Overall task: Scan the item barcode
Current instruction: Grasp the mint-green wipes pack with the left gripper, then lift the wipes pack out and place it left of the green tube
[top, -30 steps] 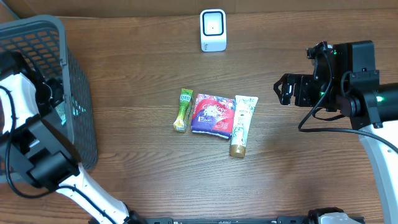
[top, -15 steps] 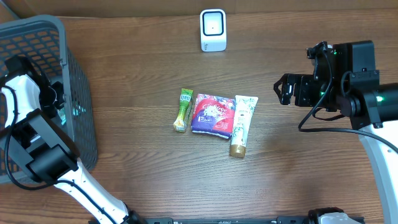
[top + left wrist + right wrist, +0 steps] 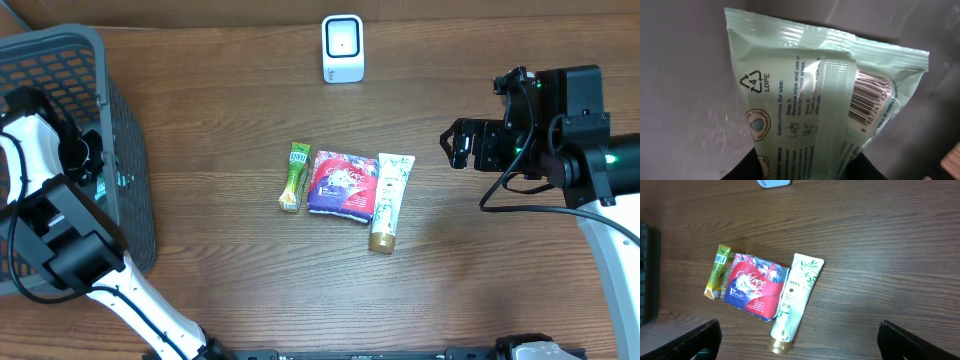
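Left wrist view, nearest first: two dark fingers (image 3: 742, 167) of the left gripper (image 3: 805, 171) are seen at the bottom edge, pressed in against both sides of a pale green wipes pack (image 3: 805, 100) – the pack is pinched between them. The pack's long axis is run straight out from the fingers, with the far sealed end pointed away from the gripper and tilted a little to the right in the frame. The printed back is turned to the camera: an LDPE recycling mark, use instructions and the barcode (image 3: 867, 97) near the right edge, its bars set across the pack's length. Only blurred grey is seen behind.

In the overhead view the left arm is reached into the grey mesh basket (image 3: 60, 60) at the table's left, so the pack is held inside the basket; the fingers themselves are hidden there.

At the right side the right gripper (image 3: 452, 145) is held above bare wood, jaws spread wide – nothing between them.

At mid-table three items are laid side by side: a green stick packet (image 3: 295, 177), a red floral pouch (image 3: 342, 185) touching it, and a white tube (image 3: 390, 200) with a gold cap pointed to the near edge.

Farthest, a white scanner (image 3: 342, 48) is stood at the back edge.
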`<state>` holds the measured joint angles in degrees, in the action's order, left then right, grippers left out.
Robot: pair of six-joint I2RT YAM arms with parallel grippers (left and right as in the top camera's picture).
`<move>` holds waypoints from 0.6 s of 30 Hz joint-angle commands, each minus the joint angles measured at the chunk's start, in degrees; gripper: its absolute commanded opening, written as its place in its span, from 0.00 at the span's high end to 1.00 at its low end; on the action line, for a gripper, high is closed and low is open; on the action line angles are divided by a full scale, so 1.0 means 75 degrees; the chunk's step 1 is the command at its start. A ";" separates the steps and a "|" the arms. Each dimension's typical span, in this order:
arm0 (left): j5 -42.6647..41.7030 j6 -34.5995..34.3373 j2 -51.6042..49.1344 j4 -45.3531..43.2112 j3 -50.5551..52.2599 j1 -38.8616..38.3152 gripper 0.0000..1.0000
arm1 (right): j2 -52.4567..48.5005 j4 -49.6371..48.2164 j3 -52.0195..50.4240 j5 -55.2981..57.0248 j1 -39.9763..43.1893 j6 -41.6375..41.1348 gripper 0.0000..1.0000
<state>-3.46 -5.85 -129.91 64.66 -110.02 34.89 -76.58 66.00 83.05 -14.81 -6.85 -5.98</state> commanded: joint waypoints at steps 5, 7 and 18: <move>-0.0149 0.0009 -0.0064 0.1480 -0.2489 -0.0009 0.78 | 0.0006 -0.0044 0.0207 -0.0041 -0.0035 -0.0003 0.00; -0.0216 0.0009 -0.0064 0.1915 -0.3235 -0.0009 0.77 | 0.0006 -0.0044 0.0207 -0.0041 -0.0035 -0.0003 0.00; -0.0950 0.0009 -0.0032 0.3917 -0.7140 -0.0047 0.75 | 0.0006 -0.0044 0.0207 -0.0038 -0.0035 -0.0003 0.00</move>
<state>-8.54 -5.85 -131.02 92.51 -157.82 34.85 -76.58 66.00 83.05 -14.81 -6.85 -6.00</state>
